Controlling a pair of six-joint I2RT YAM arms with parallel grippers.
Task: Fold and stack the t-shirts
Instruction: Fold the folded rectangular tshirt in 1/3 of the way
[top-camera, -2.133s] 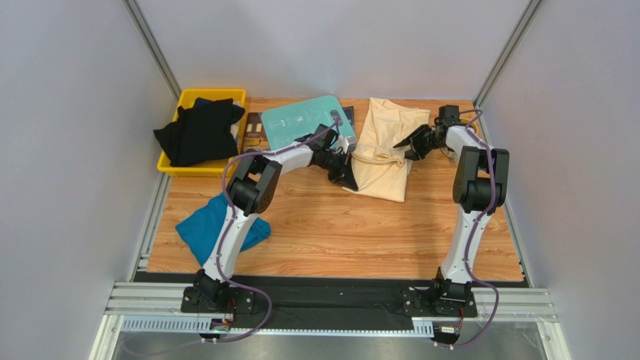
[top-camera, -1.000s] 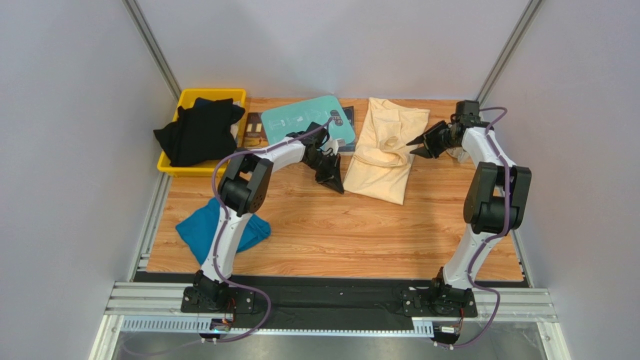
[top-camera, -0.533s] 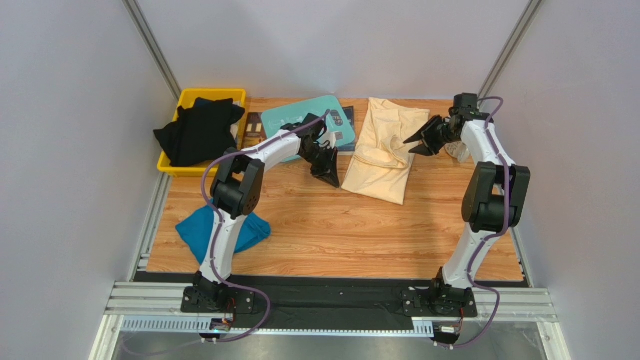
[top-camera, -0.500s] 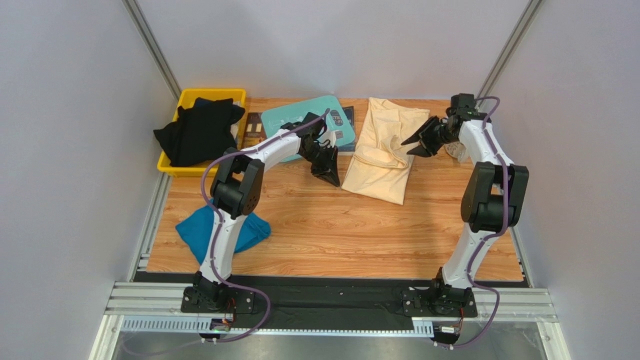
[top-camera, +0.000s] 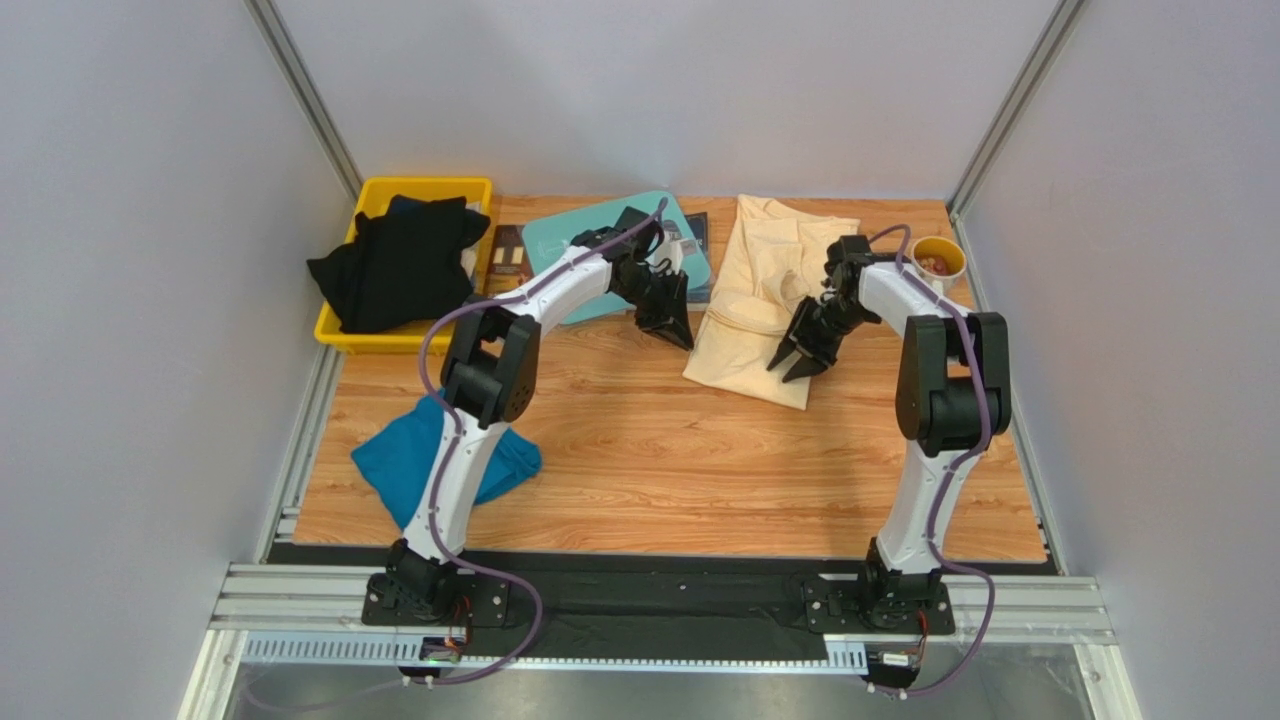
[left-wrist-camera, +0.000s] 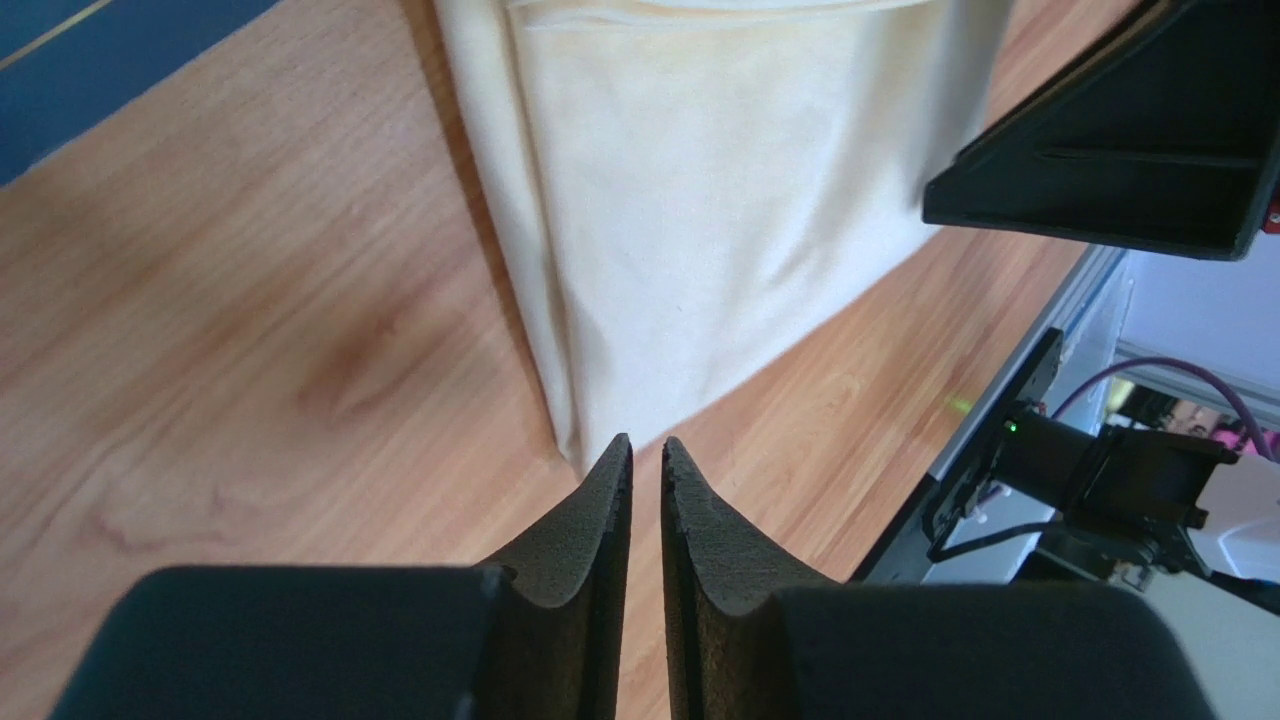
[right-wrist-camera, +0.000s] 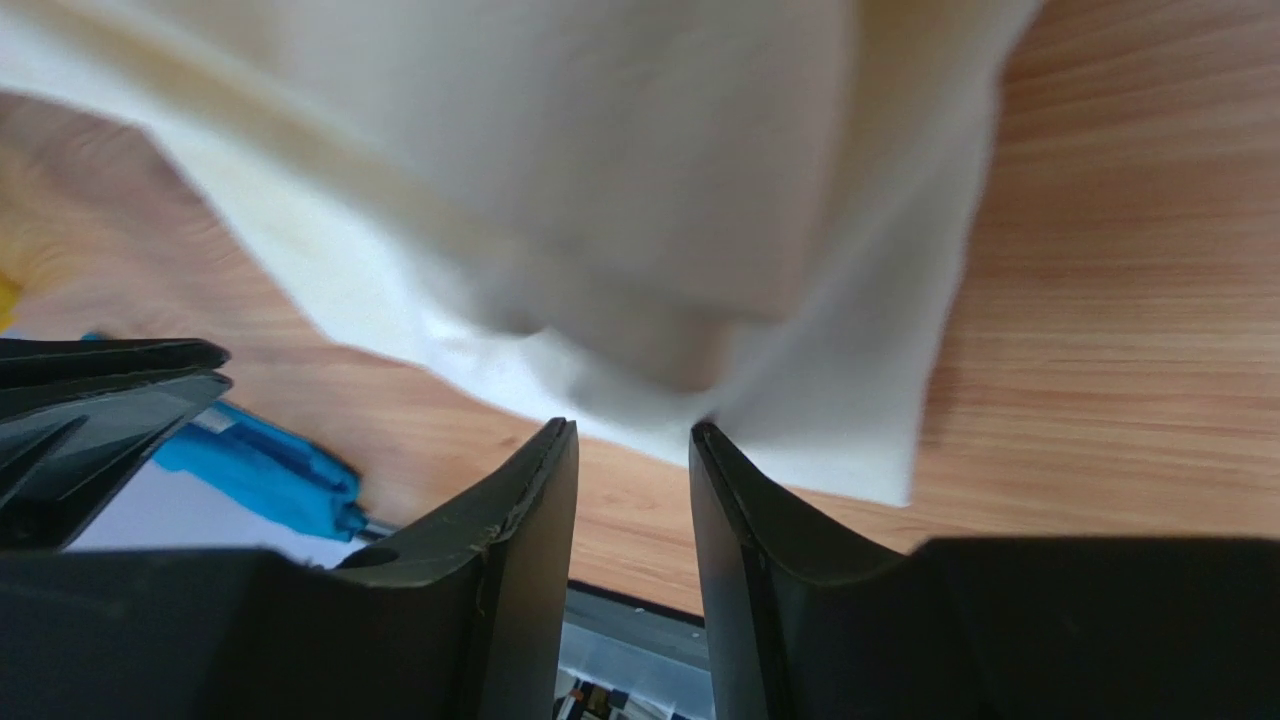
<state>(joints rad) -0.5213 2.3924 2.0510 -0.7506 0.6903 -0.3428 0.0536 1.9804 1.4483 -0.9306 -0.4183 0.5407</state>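
A pale cream t-shirt lies folded lengthwise on the wooden table, at the back middle. My left gripper hovers just off its left edge, its jaws a narrow slit apart with nothing between them; the cream t-shirt's near corner lies just beyond the tips. My right gripper hangs over the shirt's near right part, open and empty, with the cream t-shirt blurred just past its tips. A teal-blue t-shirt lies crumpled at the near left. Black t-shirts fill a yellow bin.
A rigid teal board lies at the back between the bin and the cream shirt, partly under my left arm. A small cup stands at the far right back corner. Grey walls close in both sides.
My right gripper swung from the shirt's far right edge down and left to its near right part. My left gripper shifted toward the shirt's left edge and parted slightly.
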